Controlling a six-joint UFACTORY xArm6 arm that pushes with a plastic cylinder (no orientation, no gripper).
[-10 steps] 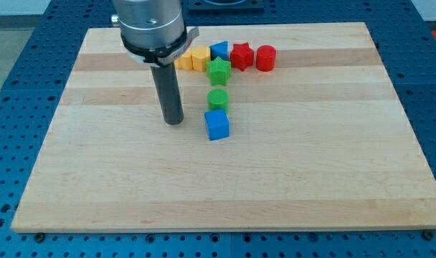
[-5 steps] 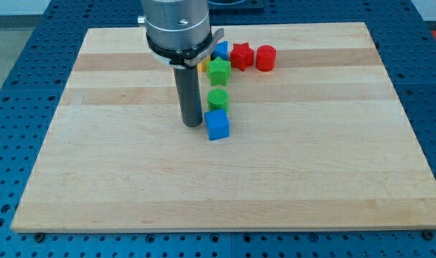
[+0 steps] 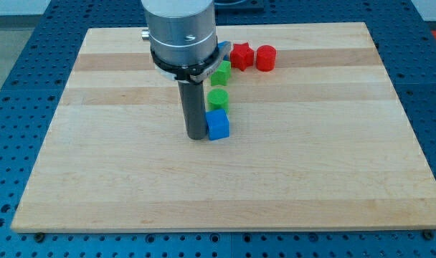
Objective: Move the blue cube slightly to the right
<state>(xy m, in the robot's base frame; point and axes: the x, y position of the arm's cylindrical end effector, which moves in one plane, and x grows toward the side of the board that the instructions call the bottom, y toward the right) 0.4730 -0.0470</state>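
Note:
The blue cube (image 3: 218,125) sits near the middle of the wooden board (image 3: 311,158). My tip (image 3: 196,135) stands right at the cube's left side, touching it or nearly so. The dark rod rises from there and the arm's grey body hides the blocks at the view's top behind it.
A green cylinder (image 3: 218,98) sits just above the blue cube and a green star (image 3: 221,72) above that. A red star (image 3: 240,55) and a red cylinder (image 3: 266,57) lie near the top edge. Other blocks are hidden behind the arm.
My tip has moved right and slightly down, from well left of the blue cube to its left side. The cube has not visibly moved. The arm now hides the yellow blocks.

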